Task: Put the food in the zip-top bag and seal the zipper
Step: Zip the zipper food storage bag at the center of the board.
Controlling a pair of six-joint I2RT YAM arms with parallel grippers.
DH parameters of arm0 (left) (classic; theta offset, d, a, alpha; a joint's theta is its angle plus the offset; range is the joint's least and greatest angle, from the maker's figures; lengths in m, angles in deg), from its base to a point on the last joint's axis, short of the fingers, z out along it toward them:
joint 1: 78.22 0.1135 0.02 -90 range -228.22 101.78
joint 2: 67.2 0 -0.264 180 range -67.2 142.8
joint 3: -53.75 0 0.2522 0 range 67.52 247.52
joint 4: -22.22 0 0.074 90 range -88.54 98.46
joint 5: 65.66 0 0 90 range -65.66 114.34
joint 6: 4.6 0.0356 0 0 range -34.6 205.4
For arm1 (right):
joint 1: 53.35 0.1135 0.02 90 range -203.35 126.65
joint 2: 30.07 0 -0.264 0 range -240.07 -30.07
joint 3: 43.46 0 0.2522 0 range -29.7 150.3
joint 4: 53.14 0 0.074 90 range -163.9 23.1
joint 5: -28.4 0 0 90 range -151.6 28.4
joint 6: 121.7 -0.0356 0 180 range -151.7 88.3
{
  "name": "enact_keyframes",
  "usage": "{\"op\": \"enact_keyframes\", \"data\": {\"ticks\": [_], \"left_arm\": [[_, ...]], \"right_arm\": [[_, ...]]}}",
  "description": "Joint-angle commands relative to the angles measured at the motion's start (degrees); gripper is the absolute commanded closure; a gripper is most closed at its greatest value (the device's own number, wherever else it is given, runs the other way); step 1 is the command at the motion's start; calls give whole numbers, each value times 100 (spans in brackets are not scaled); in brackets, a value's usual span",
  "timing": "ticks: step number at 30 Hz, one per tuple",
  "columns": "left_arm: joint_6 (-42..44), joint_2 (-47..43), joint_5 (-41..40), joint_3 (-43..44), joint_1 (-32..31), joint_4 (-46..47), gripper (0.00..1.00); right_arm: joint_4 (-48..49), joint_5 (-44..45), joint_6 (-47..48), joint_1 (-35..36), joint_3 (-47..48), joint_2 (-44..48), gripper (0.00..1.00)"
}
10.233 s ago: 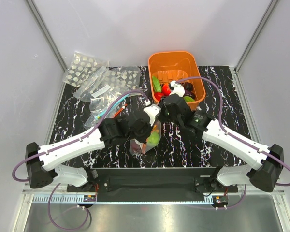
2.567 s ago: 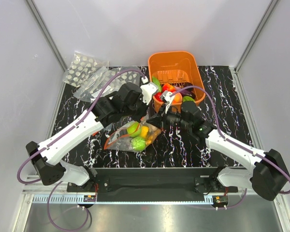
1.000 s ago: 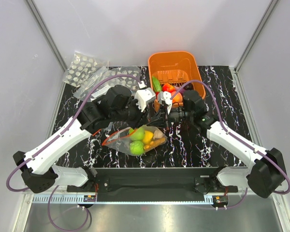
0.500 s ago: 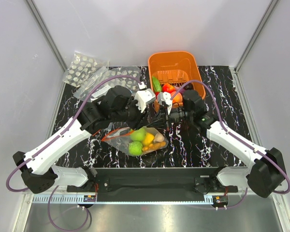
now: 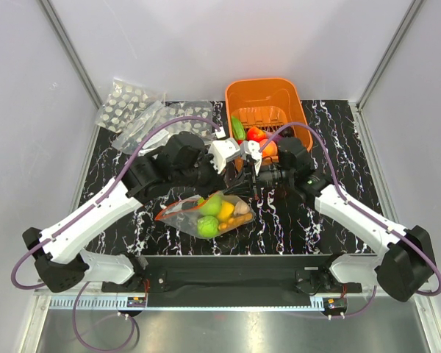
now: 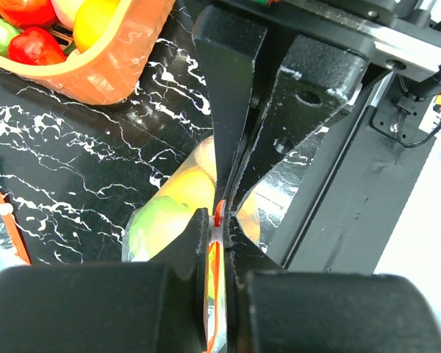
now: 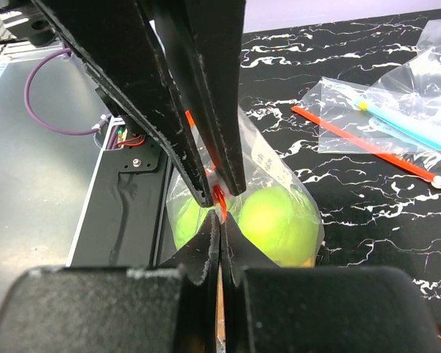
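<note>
Over the black marbled table, your right gripper has just reclamped on the zipper beside the left gripper, likewise pinching it, so the zip-top bag, food inside, looks ready for sealing.

Body: left arm, right arm: white shells, black joints, black bases. Purple cable looping along each. White wrist housings. Left gripper, right gripper: black tapered fingers.

The zip-top bag is clear, soft, crinkled plastic; the food inside looks glossy and smooth. The desk has a black marbled finish; the basket is smooth orange plastic.
</note>
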Motion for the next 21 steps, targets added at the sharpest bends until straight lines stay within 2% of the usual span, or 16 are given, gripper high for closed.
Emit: {"op": "enact_keyframes", "data": {"ticks": [1, 7, 8, 9, 12, 15, 21], "left_arm": [[-6, -9, -19, -42, -29, 147, 98], [-24, 26, 42, -104, -64, 156, 94], [-24, 35, 42, -104, -64, 147, 91], [-15, 35, 33, -121, -72, 156, 80], [-7, 9, 24, -139, -90, 173, 73], [-6, 17, 7, -157, -81, 191, 74], [2, 88, 16, -78, -90, 182, 83]], "right_arm": [[237, 116, -86, -59, 92, 236, 100], [580, 108, -394, -217, -93, 324, 100], [606, 99, -420, -243, -93, 324, 100], [615, 81, -446, -261, -93, 324, 100], [659, 11, -481, -279, -93, 315, 100], [676, -15, -499, -279, -93, 315, 100], [685, -86, -534, -270, -102, 324, 100]]}}
